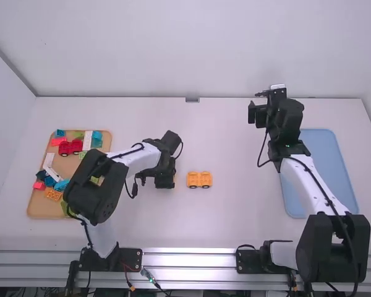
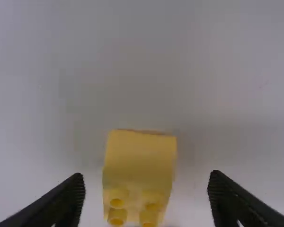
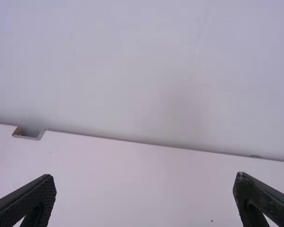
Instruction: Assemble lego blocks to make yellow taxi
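White walls rose behind the white worktop (image 1: 235, 216). At its left lay a tan tray (image 1: 39, 212) of mixed plastic blocks, among them a red wheeled piece (image 1: 71, 147) and an upright-looking white block (image 1: 88, 140). Next came the left gripper (image 1: 165, 181), low over the worktop, its fingers released and spread around a yellow studded plastic block (image 2: 139, 163), with gaps on both sides. Just to the right sat a yellow-orange plastic car base (image 1: 199, 179) with dark wheels. Farther right, the right gripper (image 1: 255, 105) was raised, its fingers wide apart, near a pale blue tray (image 1: 324, 161) partly covered by its arm.
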